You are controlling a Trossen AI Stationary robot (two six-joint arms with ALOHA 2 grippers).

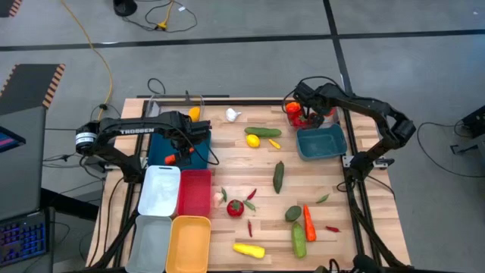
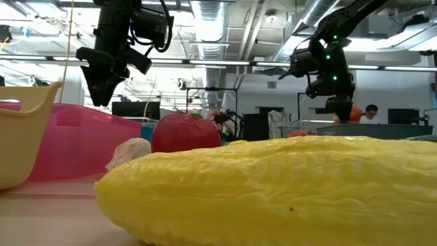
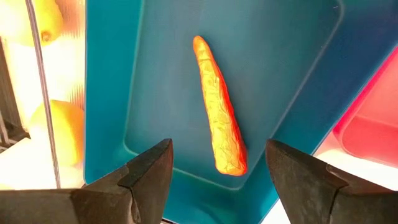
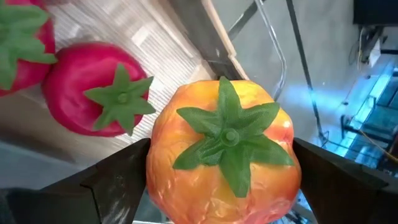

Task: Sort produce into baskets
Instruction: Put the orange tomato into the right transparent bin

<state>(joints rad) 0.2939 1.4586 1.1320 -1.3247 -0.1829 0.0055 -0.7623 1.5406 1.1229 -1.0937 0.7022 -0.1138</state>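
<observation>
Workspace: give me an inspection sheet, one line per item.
Surface: wooden table, produce scattered over its middle and right.
Job's things: carrot lying in the dark blue bin; white bin, red bin, yellow bin empty; teal bin empty.
Clutter: nothing seen.
Grippers: left gripper open above the carrot; right gripper wide, its fingers on either side of an orange tomato.
Cables: yellow cable on the floor.
Surroundings: a person far behind.
</observation>
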